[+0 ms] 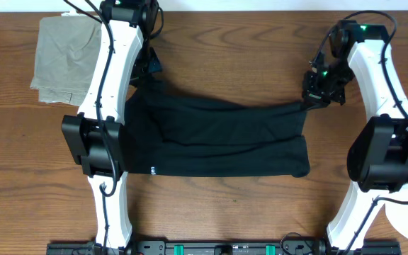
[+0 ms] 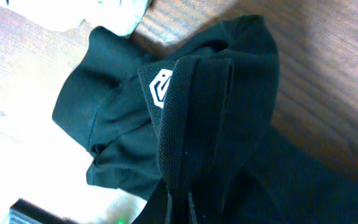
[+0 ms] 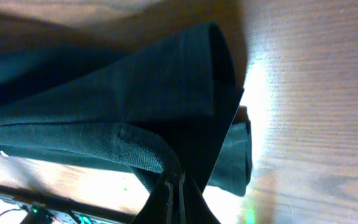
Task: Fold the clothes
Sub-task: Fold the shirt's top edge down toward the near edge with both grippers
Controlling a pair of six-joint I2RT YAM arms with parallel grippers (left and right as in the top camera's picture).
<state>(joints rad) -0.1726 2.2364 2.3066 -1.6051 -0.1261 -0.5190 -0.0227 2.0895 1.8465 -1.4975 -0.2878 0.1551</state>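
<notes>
Left gripper (image 1: 149, 69) clamping a logo-printed corner of the black garment (image 1: 218, 138), right gripper (image 1: 315, 97) pinching the far corner, the rest stretching between both.

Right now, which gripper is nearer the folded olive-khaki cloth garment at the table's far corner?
Left. The left gripper, shut on the soft black fabric garment's far corner, is close beside the olive-khaki garment; the right gripper grips the opposite far corner, much farther off.

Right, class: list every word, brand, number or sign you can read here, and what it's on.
No readable words or numbers.
White hexagonal emblem on the black garment: a symbol, no letters.
Small white mark at its hem: too small to read.
</notes>
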